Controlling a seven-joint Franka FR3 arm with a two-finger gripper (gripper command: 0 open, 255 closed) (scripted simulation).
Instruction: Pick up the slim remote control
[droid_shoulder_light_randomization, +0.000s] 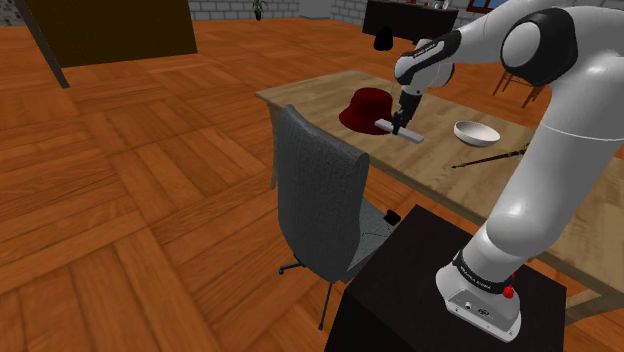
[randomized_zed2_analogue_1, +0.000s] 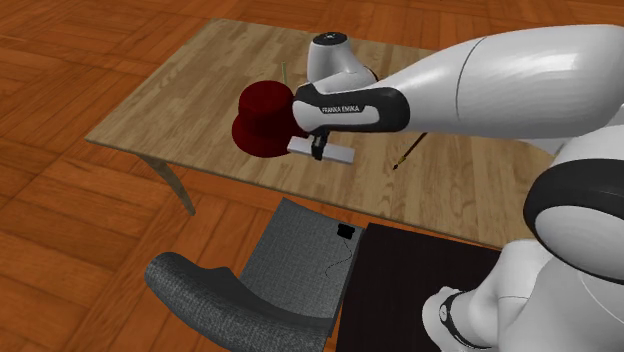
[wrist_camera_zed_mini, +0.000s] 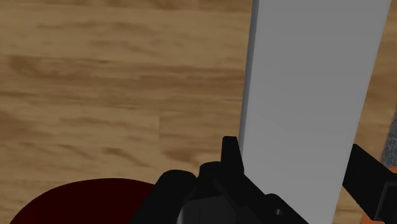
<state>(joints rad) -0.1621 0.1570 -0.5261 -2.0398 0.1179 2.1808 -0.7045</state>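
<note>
**Remote clasped above the table**

Nearest, the black stand (droid_shoulder_light_randomization: 420, 280) is seen with the arm's base on it. A grey chair (droid_shoulder_light_randomization: 320, 195) stands beside it, drawn up to the wooden table (droid_shoulder_light_randomization: 310, 95). Over the table's near side the gripper (droid_shoulder_light_randomization: 405, 119) is pointed straight down on the remote (droid_shoulder_light_randomization: 400, 130), a slim white bar held above the wood. In the wrist view the black fingers (wrist_camera_zed_mini: 232, 153) are set one on each long edge of the remote (wrist_camera_zed_mini: 312, 95) and are pressed against it, so the bar is gripped across its width at about mid-length. A gap between remote and tabletop can be made out. Just beyond the remote, touching or nearly touching it, a dark red hat (droid_shoulder_light_randomization: 368, 108) is placed. Towards the shoulder view's right, a white bowl (droid_shoulder_light_randomization: 477, 131) is found, with a thin dark stick (droid_shoulder_light_randomization: 488, 157) lying near it.
</note>
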